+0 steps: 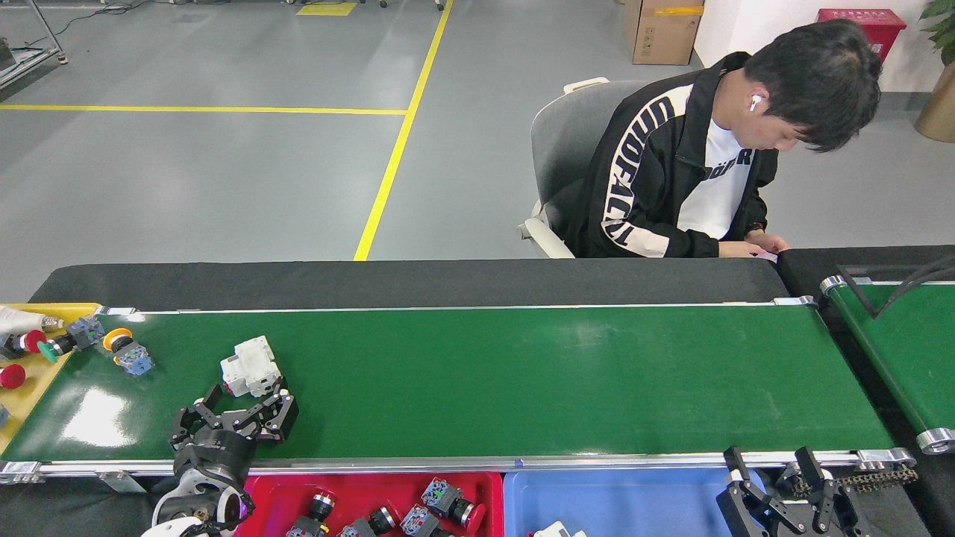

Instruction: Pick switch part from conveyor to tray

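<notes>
A white block-shaped switch part (250,365) lies on the left part of the green conveyor (522,380). My left gripper (246,394) hovers open over the belt just in front of it, its right finger close to the part's near corner, nothing held. Further left, a yellow-capped switch (125,350) and a green-capped switch (67,341) sit at the belt's left end. In front of the near rail are a red tray (489,485) holding several button switches and a blue tray (634,500) with a white piece at its bottom edge. My right gripper (772,466) stands open by the blue tray's right end.
A yellow tray (33,388) with red-capped buttons sits past the belt's left end. A narrower green belt (895,350) angles off at the right. A person in a black jacket (656,179) sits behind the black padding on the far side.
</notes>
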